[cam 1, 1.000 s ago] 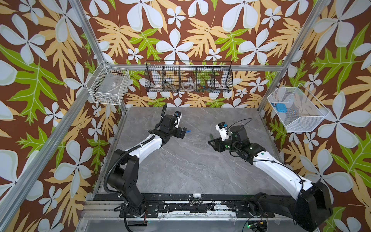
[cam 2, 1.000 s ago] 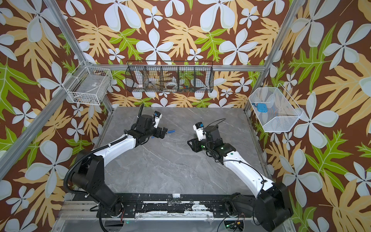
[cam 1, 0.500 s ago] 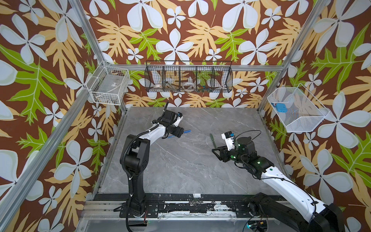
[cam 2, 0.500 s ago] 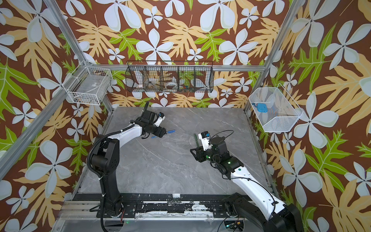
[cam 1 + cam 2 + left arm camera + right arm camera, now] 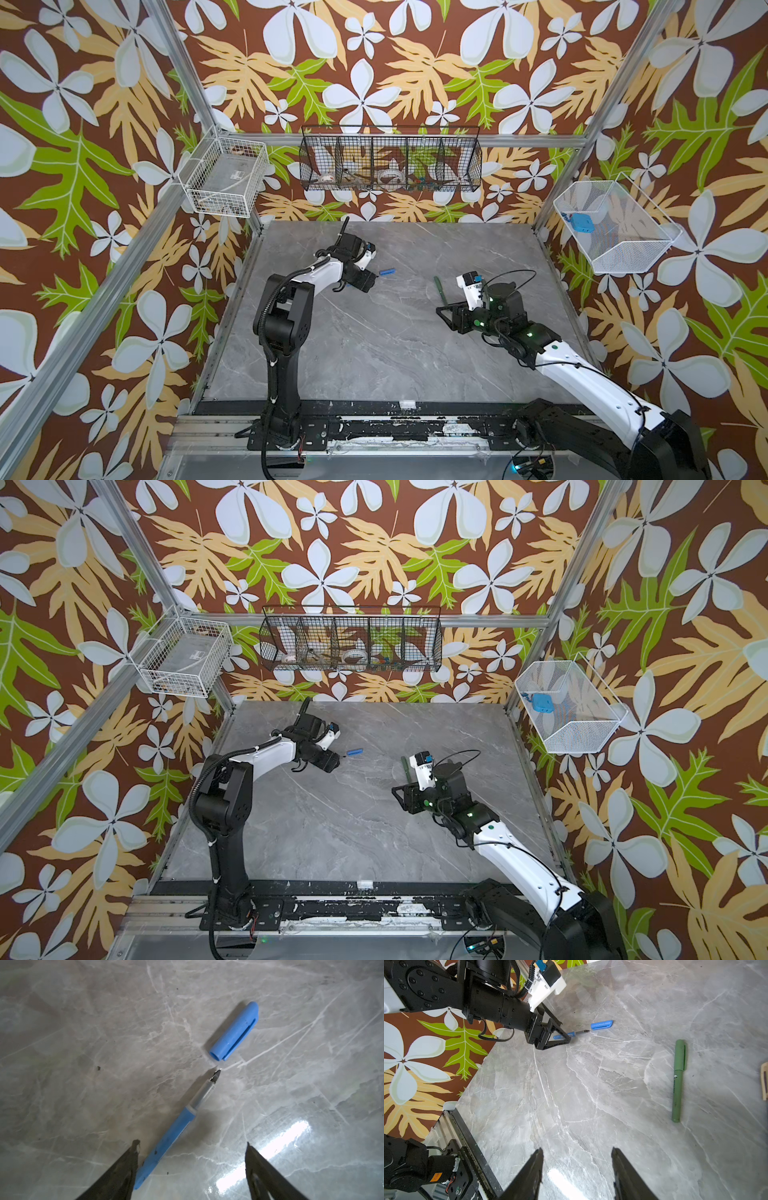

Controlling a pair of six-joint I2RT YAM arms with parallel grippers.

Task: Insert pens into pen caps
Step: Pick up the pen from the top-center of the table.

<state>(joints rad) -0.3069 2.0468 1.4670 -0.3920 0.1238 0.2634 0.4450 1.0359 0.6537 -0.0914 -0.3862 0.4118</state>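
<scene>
Blue pen, left wrist view: it lies flat on the grey table, uncapped. Its dark nib is aimed at the open mouth of the blue cap, near it but apart. The left gripper stands wide. The barrel's rear end lies between the fingers, close against one and not pinched. Judge the pen light, stiff and smooth, so apt to roll or pivot. You should take it on the blue barrel, behind the grey neck, never on the nib.

Right wrist view: the right gripper is parted over bare table, with nothing between its fingers. A green pen lies well off to one side, its cap seemingly on. A tan piece is cut by the frame edge, so you cannot tell pen from cap.

Both top views: the blue cap lies just to the right of the left gripper, toward the middle of the table. The green pen lies near the right gripper. The cap is probably light and hollow; hold it across its body, with the mouth clear.
</scene>
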